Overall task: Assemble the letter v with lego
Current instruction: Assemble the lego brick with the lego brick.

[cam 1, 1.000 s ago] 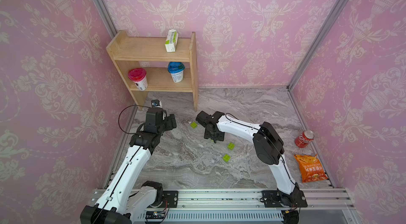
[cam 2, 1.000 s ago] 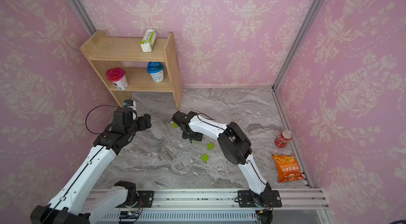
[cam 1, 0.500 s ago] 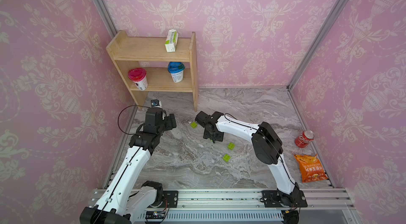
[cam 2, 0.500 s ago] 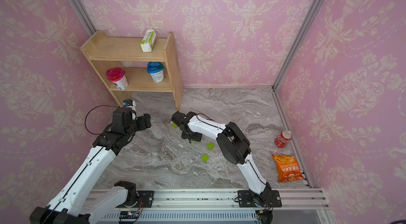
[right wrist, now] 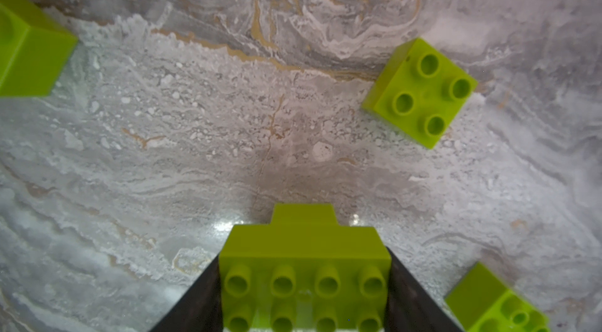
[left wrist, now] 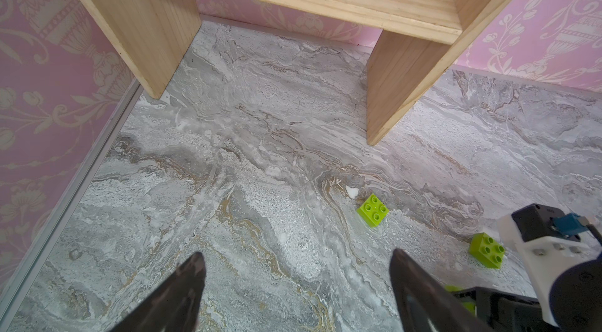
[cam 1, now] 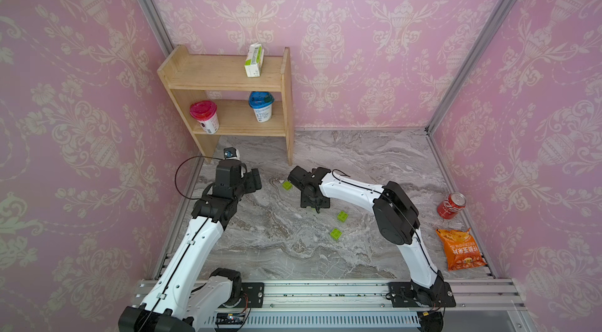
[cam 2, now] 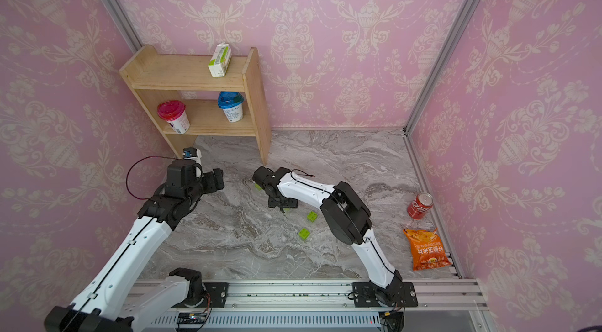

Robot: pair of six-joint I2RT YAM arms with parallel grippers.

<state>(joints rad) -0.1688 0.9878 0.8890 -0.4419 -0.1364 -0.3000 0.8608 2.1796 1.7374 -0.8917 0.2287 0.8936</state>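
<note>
My right gripper (right wrist: pixel 304 284) is shut on a long lime-green lego brick (right wrist: pixel 304 268), studs toward the camera, a smaller green piece jutting from its far side. In both top views it (cam 1: pixel 314 208) (cam 2: pixel 282 208) hangs low over the marble floor. Three loose square lego bricks lie around it (cam 1: pixel 287 185) (cam 1: pixel 342 216) (cam 1: pixel 335 233); the right wrist view shows them close by (right wrist: pixel 420 92) (right wrist: pixel 29 50) (right wrist: pixel 495 304). My left gripper (left wrist: pixel 296 258) (cam 1: pixel 255 180) stands open and empty, left of the bricks (left wrist: pixel 373 210) (left wrist: pixel 487 250). The letter v is not built yet.
A wooden shelf (cam 1: pixel 228 82) at the back left holds a red-lidded cup (cam 1: pixel 204 117), a blue-lidded cup (cam 1: pixel 261 110) and a carton (cam 1: pixel 254 60). A red can (cam 1: pixel 451 206) and an orange snack bag (cam 1: pixel 459 249) lie by the right wall. A metal rail (cam 1: pixel 325 291) runs along the front.
</note>
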